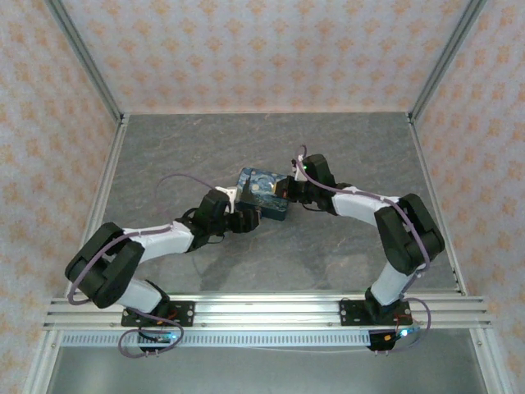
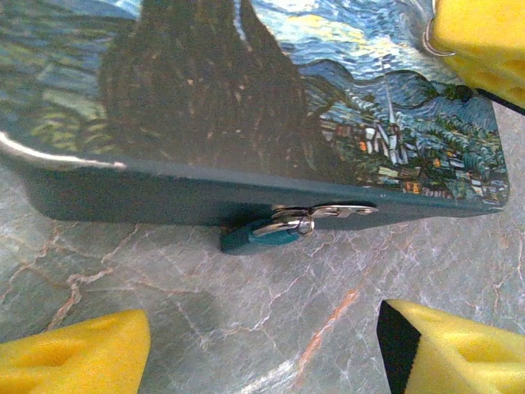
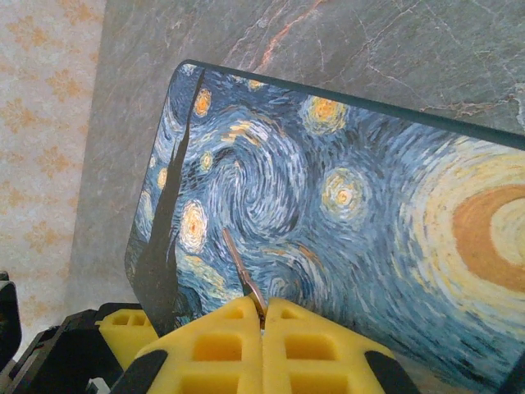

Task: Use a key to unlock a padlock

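The padlock (image 2: 264, 235) has a small blue body and a thin silver shackle. It hangs from the hasp on the side wall of the starry-night tin (image 2: 213, 90), clear of the table. My left gripper (image 2: 262, 353) is open just in front of it, one yellow finger on each side, with nothing between them. My right gripper (image 3: 262, 316) is shut on the key (image 3: 240, 269). The thin silver blade sticks up from between the pads over the tin's lid (image 3: 344, 197). From above, both grippers meet at the tin (image 1: 261, 190), left gripper (image 1: 244, 218) and right gripper (image 1: 292, 190).
The grey marbled table (image 1: 328, 246) is bordered by aluminium frame posts and patterned walls. The right gripper's yellow finger (image 2: 484, 41) shows above the tin's far corner in the left wrist view. A left finger (image 3: 123, 324) shows beside the tin in the right wrist view.
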Available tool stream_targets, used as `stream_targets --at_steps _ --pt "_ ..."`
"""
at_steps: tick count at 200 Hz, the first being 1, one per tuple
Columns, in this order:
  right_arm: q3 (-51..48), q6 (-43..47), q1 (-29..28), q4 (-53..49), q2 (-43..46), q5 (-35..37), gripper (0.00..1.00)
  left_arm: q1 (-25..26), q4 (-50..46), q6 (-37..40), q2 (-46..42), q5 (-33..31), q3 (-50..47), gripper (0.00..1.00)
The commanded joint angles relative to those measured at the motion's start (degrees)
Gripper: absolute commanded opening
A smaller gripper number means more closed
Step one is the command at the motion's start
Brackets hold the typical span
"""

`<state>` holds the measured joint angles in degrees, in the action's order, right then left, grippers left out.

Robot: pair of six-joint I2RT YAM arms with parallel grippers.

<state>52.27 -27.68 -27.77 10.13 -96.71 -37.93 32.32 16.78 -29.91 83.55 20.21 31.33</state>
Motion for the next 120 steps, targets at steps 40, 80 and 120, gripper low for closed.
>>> stream_targets --at_steps 40,80,120 --pt "-2.0 1.1 -1.5 -1.3 -1.6 2.5 0.00 2.5 3.6 5.4 2.4 -4.7 0.7 0.72" --pt "-1.6 1.7 -1.9 -2.2 -1.6 3.0 0.00 3.4 4.5 7.5 5.3 -5.8 2.2 0.66" --pt "-1.7 2.1 -2.2 -2.8 -1.5 3.5 0.00 3.8 6.6 8.6 8.5 -7.9 3.1 0.66"
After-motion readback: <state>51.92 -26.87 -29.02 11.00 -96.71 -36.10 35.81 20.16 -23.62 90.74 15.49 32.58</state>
